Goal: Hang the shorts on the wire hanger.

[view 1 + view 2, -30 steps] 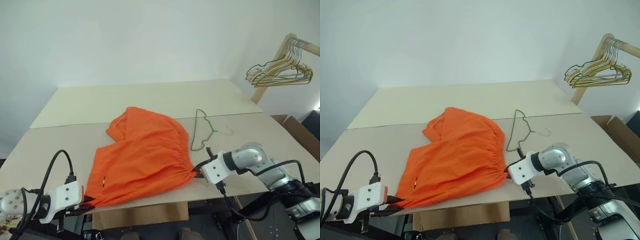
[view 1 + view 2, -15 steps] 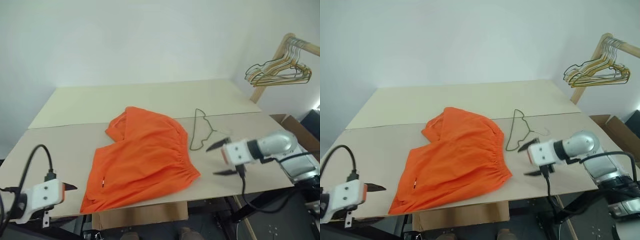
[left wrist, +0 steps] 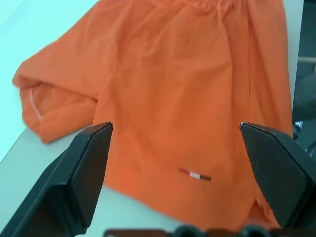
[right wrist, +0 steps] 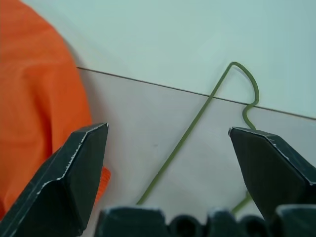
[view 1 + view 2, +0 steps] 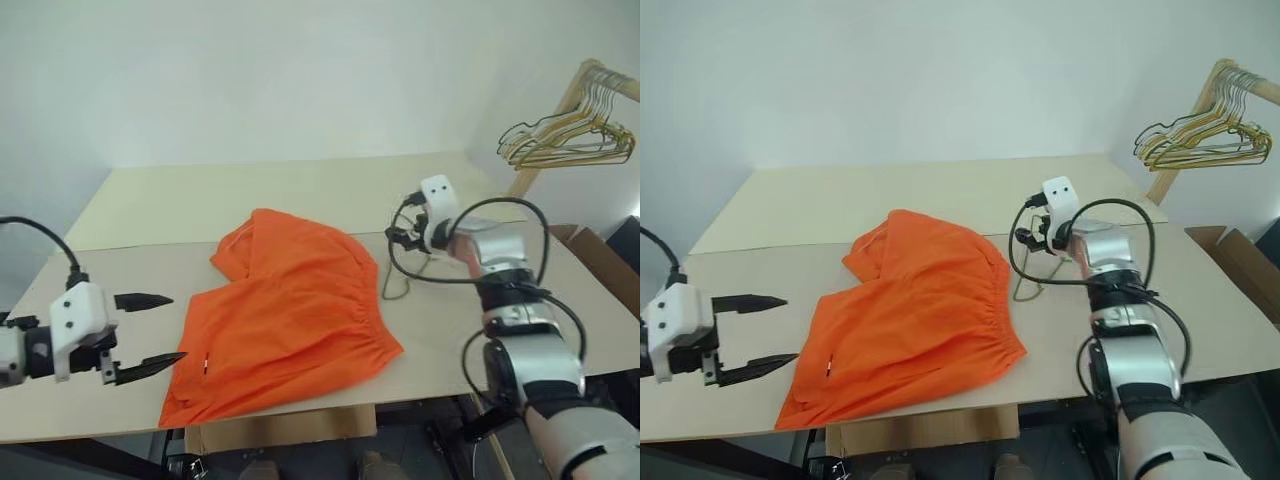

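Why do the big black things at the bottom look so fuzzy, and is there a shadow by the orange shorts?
Left wrist view: the fingers sit too near the camera, so they blur; the shorts look soft too. Right wrist view: the wire hanger is sharper, and the shorts cast a soft grey shadow on the table.

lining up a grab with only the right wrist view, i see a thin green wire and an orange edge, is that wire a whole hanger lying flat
Observer: Yes. The thin greenish-grey wire hanger lies flat on the beige table, just to the robot's right of the bright orange fabric shorts, which are spread out and not on it.
Operator: is the left tool holding the shorts
Observer: No. The left tool is open and empty, hovering by the shorts' near left corner.
Operator: any other hangers around
Observer: A bunch of gold and dark hangers hangs on a wooden rack at the far right.
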Tool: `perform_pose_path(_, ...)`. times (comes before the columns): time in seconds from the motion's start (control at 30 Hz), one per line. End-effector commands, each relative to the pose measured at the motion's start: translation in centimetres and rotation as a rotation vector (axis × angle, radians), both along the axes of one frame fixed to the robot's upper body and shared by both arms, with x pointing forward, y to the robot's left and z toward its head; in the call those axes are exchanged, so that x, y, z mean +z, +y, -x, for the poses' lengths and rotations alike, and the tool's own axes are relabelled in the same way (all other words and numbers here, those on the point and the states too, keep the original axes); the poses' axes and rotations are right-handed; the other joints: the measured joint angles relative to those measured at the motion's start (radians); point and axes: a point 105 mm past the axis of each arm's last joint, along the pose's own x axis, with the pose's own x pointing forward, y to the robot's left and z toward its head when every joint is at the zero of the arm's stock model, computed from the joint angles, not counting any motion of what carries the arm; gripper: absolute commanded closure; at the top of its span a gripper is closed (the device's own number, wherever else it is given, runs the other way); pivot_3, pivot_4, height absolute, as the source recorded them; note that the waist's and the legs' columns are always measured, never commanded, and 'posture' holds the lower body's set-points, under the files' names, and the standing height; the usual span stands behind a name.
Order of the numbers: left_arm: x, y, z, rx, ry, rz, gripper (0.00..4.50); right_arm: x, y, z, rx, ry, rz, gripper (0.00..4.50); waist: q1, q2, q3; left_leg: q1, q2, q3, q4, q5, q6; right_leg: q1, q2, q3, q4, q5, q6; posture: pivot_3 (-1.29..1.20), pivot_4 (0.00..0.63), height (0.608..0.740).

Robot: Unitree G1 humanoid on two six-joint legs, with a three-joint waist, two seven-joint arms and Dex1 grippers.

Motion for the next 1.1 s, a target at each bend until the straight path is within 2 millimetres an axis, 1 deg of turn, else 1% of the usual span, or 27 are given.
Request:
perform_pose_path(0.03,0.7,-2.8,0.0,-0.088,-0.029,0.081,0.02,0.4,0.3,-1.0,-0.071,-0.035,-0.001,0.00,-0.002,0.000,0.000,-0.001,0.000,0.000,0.000,-0.001,-0.001,0.000,0.000,0.000,-0.001,0.000,0.001,0.05,0.000,0.740)
perform_pose_path(0.13,0.2,-4.2,0.0,-0.121,-0.023,0.100,0.02,-0.8,1.0,-1.2,-0.087,-0.015,0.028,0.00,-0.012,0.000,0.000,-0.002,-0.001,0.000,0.000,-0.001,-0.001,0.000,-0.002,0.000,-0.003,0.001,0.002,0.06,0.000,0.740)
perform_pose_path(0.2,-0.1,-4.7,0.0,-0.130,-0.023,0.105,0.02,-1.6,1.5,-1.3,-0.076,-0.007,0.049,0.00,-0.021,0.000,0.000,-0.002,-0.001,0.000,0.000,-0.001,-0.001,0.000,-0.002,0.001,-0.003,0.001,0.002,0.06,0.000,0.740)
perform_pose_path(0.27,-0.2,-5.0,0.1,-0.135,-0.020,0.111,0.02,-2.0,2.0,-1.3,-0.059,-0.003,0.047,0.00,-0.028,0.000,0.000,-0.001,-0.001,-0.001,0.000,-0.001,-0.001,0.001,-0.001,0.000,-0.002,0.001,0.002,0.06,0.000,0.740)
perform_pose_path(0.37,-0.4,-5.0,0.0,-0.135,-0.017,0.108,0.02,-3.2,2.6,-1.0,-0.019,0.036,0.095,0.00,-0.036,0.000,0.000,0.001,-0.001,-0.001,0.000,-0.001,-0.001,0.002,0.000,0.001,-0.001,0.001,0.002,0.07,0.000,0.740)
perform_pose_path(0.47,-0.8,-5.0,0.1,-0.136,-0.012,0.095,0.02,-5.0,2.5,-0.6,0.017,0.061,0.227,0.00,-0.050,0.000,0.000,0.002,-0.001,-0.002,0.000,0.000,-0.001,0.003,0.000,0.000,0.000,0.001,0.002,0.07,0.000,0.740)
perform_pose_path(0.57,-1.0,-4.9,0.1,-0.130,-0.009,0.091,0.02,-6.1,2.1,-0.2,0.046,0.067,0.341,0.00,-0.054,0.000,0.000,0.002,-0.001,-0.002,0.000,0.000,-0.001,0.003,0.001,0.001,0.000,0.001,0.002,0.07,0.000,0.740)
perform_pose_path(0.7,-1.5,-4.8,0.4,-0.127,-0.001,0.073,0.02,-6.7,1.1,0.0,0.039,0.071,0.410,0.00,-0.053,0.000,0.000,0.002,-0.001,-0.003,0.000,0.000,-0.001,0.003,0.001,0.001,-0.001,0.001,0.002,0.07,0.000,0.740)
perform_pose_path(0.83,-1.6,-4.7,0.5,-0.125,0.000,0.069,0.02,-6.9,-0.4,0.2,0.027,0.087,0.443,0.00,-0.046,0.000,0.000,0.002,-0.001,-0.003,0.000,0.000,-0.001,0.003,0.000,0.000,0.000,0.001,0.002,0.09,0.000,0.740)
perform_pose_path(0.97,-1.9,-4.5,0.5,-0.118,0.003,0.059,0.02,-7.0,-2.4,0.6,0.022,0.114,0.466,0.00,-0.035,0.000,0.000,0.002,-0.002,-0.004,0.000,0.000,-0.001,0.004,0.000,0.000,-0.001,0.001,0.002,0.08,0.000,0.740)
perform_pose_path(1.03,-2.1,-4.3,0.6,-0.115,0.007,0.045,0.02,-6.9,-2.9,0.9,0.028,0.135,0.428,0.00,-0.029,0.000,0.000,0.002,-0.002,-0.004,0.001,0.000,-0.001,0.004,0.000,0.000,-0.001,0.001,0.002,0.08,0.000,0.740)
perform_pose_path(1.07,-2.1,-4.2,0.6,-0.114,0.007,0.044,0.02,-6.8,-3.2,1.0,0.036,0.139,0.443,0.00,-0.026,0.000,0.000,0.002,-0.002,-0.003,0.001,0.000,-0.001,0.004,0.000,0.000,-0.001,0.001,0.002,0.08,0.000,0.740)
perform_pose_path(1.1,-2.1,-4.2,0.6,-0.114,0.005,0.045,0.02,-6.5,-3.3,1.1,0.038,0.142,0.415,0.00,-0.024,0.000,0.000,0.002,-0.001,-0.003,0.001,0.000,-0.001,0.004,0.000,0.000,-0.001,0.001,0.002,0.08,0.000,0.740)
